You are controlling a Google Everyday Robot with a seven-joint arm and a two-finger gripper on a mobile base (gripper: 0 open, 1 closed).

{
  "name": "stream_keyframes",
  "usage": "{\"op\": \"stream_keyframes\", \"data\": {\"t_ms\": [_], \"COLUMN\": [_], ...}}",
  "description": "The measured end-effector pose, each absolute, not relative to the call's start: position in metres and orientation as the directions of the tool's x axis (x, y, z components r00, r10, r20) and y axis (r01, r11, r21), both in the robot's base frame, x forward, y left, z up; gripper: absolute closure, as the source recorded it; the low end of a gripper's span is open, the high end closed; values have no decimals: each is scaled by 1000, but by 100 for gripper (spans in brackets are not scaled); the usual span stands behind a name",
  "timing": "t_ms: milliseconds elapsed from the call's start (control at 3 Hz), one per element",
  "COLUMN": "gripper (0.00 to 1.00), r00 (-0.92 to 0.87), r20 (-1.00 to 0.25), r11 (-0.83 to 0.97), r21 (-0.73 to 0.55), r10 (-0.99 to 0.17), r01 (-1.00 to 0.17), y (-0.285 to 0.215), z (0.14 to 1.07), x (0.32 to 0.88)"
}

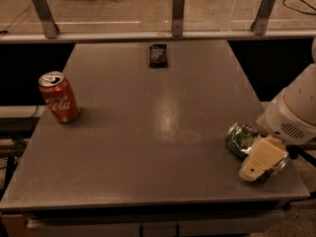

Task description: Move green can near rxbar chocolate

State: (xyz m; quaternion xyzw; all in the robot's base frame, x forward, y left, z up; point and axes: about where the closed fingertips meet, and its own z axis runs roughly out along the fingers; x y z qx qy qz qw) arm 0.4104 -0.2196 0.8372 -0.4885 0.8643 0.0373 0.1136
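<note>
The green can (240, 138) lies on its side at the near right corner of the table (148, 147), close to the right edge. Its long axis runs from the left and slightly far down to the near right, and the round end I can see faces left. That end is shiny, green and silver in patches, and looks a little crumpled. The near-right part of the can is hidden under my claw (259, 167), which sits low right over it. From here I cannot tell whether the claw is spread around the can or pinching it. My white arm (291, 112) rises from it to the right, off the table's edge.

The rxbar chocolate (158, 55), small, flat and dark, lies well apart at the far edge, near the middle. A red can (59, 98) stands upright at the left edge. The table is plain grey with a dull sheen. Beyond it runs a rail with metal posts (178, 13), and past that a pale floor.
</note>
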Motion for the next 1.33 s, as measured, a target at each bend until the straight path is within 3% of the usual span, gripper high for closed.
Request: {"op": "stream_keyframes", "data": {"t_ms": [1000, 1333], "gripper": [87, 100], "r00": [-439, -396], "r20": [-307, -325], "r11": [503, 483], "r21": [-170, -257], "r10": [-844, -859], "r01": [-848, -837], "y": [-224, -228], "z": [881, 921], "x": [440, 457]}}
